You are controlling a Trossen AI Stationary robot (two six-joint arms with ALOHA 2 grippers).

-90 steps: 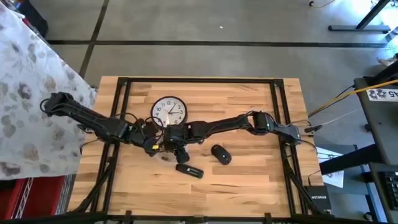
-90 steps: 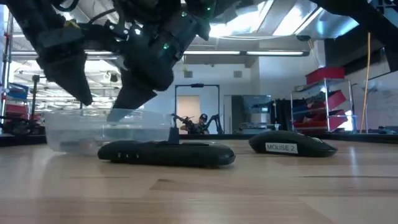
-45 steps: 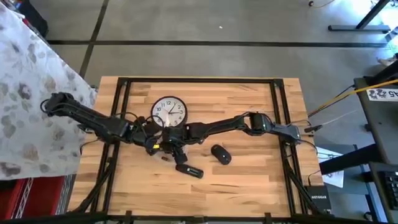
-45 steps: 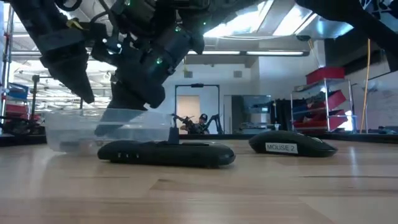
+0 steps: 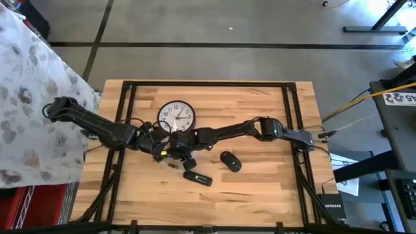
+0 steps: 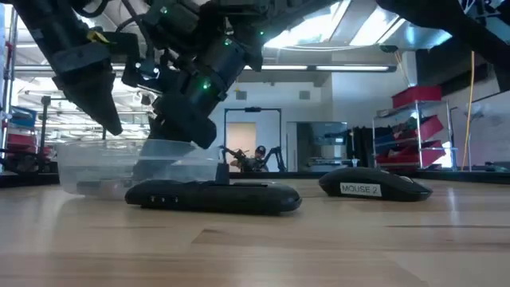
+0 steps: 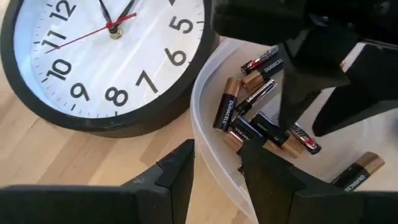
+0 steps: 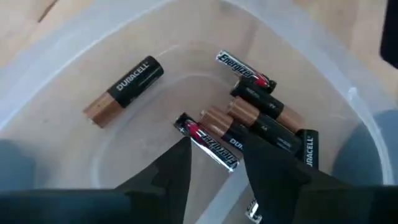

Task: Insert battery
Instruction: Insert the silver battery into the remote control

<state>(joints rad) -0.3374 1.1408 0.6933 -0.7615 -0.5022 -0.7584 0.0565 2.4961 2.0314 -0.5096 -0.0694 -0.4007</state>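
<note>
You can read "MOUSE 2" on a white label on the mouse (image 6: 374, 185) in the low view. The clock (image 7: 106, 59) shows the numerals 12, 11, 10, 9, 8, 7, 6 and 5 in the left wrist view. In the right wrist view, inside the tub (image 8: 74, 56), one copper-and-black battery (image 8: 124, 90) reads "DURACELL" and a slimmer black one (image 8: 244, 72) reads "Energizer". At the high view's right edge, a white tag (image 5: 401, 98) carries dark lettering you cannot make out.
</note>
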